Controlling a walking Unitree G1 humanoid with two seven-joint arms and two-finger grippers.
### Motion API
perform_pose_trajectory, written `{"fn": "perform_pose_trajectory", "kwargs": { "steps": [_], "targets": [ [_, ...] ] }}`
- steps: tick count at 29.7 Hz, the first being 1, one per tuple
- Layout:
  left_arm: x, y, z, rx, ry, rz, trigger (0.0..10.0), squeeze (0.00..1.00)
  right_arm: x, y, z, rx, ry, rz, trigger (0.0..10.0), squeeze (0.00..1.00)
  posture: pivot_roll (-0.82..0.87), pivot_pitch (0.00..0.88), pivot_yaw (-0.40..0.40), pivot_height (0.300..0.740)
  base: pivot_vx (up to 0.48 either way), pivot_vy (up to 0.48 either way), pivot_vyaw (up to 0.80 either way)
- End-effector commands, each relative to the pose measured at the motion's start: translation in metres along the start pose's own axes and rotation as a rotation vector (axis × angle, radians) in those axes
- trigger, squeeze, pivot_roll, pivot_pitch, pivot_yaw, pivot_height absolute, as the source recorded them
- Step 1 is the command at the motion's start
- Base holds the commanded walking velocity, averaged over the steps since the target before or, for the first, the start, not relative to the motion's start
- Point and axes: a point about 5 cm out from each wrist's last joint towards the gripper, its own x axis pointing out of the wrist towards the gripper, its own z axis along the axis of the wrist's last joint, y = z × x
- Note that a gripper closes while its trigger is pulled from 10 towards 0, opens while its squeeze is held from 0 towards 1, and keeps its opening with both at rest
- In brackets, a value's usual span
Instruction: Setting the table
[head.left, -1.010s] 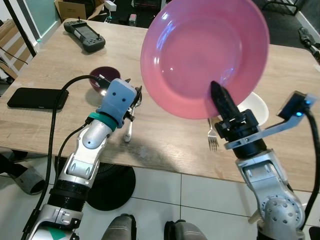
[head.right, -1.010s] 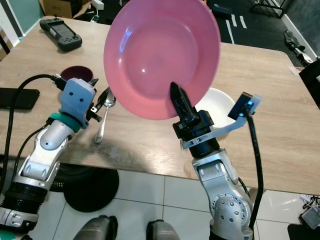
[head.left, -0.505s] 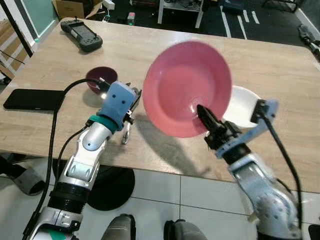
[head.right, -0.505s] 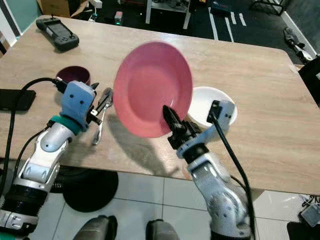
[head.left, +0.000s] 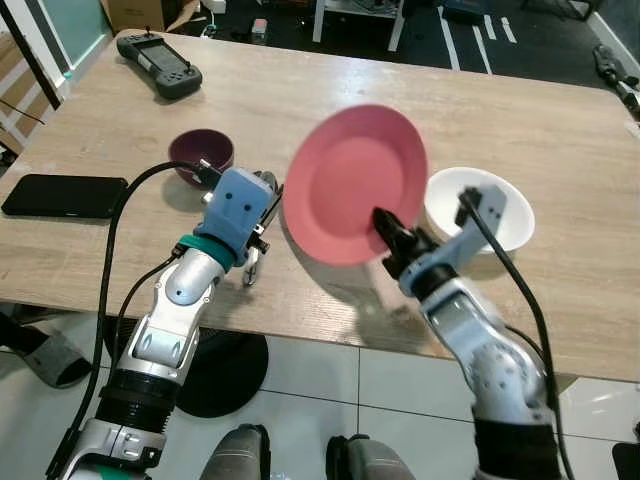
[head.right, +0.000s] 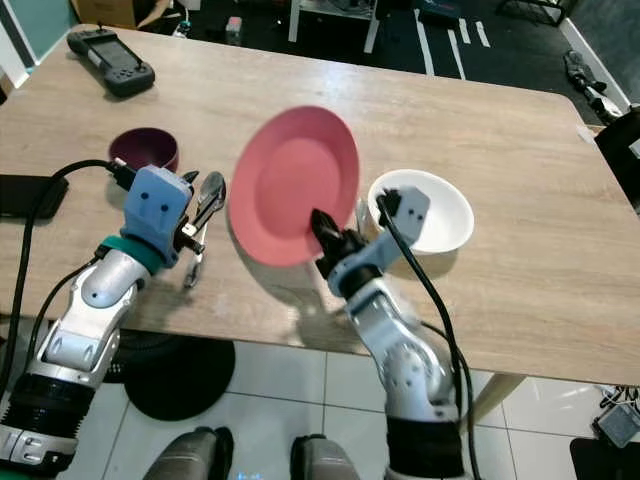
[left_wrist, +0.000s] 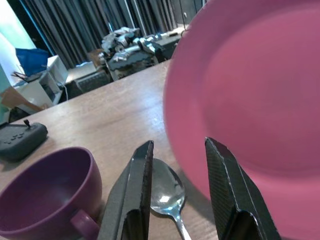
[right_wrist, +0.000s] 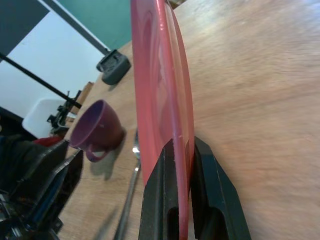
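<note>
While a phone lies far left on the tabletop, a mug stands right of it. Left gripper, jaws parted narrowly, hovers over a spoon. Right gripper pinches the plate by its rim, tilted above the tabletop. Bowl sits right.

Right gripper reaches forward, jaws clamped on a plate rim; left gripper low, jaws parted.
</note>
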Motion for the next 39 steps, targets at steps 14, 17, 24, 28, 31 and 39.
{"fn": "perform_pose_trajectory", "kwargs": {
  "steps": [14,17,24,28,31,39],
  "targets": [
    [-0.005,-0.004,-0.003,0.001,0.025,-0.01,10.0,0.0,-0.002,-0.029,0.006,-0.058,-0.044,-0.138,10.0,1.0,0.09,0.095,-0.003,0.74,0.0,0.0,0.0],
    [-0.004,-0.005,-0.003,0.0,0.025,-0.013,10.0,0.0,-0.004,-0.03,0.008,-0.059,-0.053,-0.14,10.0,1.0,0.09,0.094,-0.001,0.74,0.0,0.0,0.0],
    [-0.002,-0.006,-0.001,-0.004,0.019,-0.019,10.0,0.0,-0.01,-0.03,0.017,-0.131,-0.087,-0.139,10.0,1.0,0.08,0.088,-0.001,0.74,0.0,0.0,0.0],
    [-0.001,-0.007,0.0,-0.007,0.016,-0.019,10.0,0.0,-0.011,-0.03,0.024,-0.198,-0.109,-0.137,10.0,1.0,0.08,0.078,-0.005,0.74,0.0,0.0,0.0],
    [-0.001,-0.007,0.0,-0.009,0.017,-0.017,10.0,0.0,-0.012,-0.031,0.029,-0.219,-0.116,-0.136,10.0,1.0,0.08,0.078,-0.008,0.74,0.0,0.0,0.0],
    [-0.003,-0.006,0.0,-0.007,0.015,-0.016,10.0,0.0,-0.028,-0.029,0.05,-0.366,-0.184,-0.116,10.0,1.0,0.08,0.075,-0.005,0.74,0.0,0.0,0.0]
  ]
}}
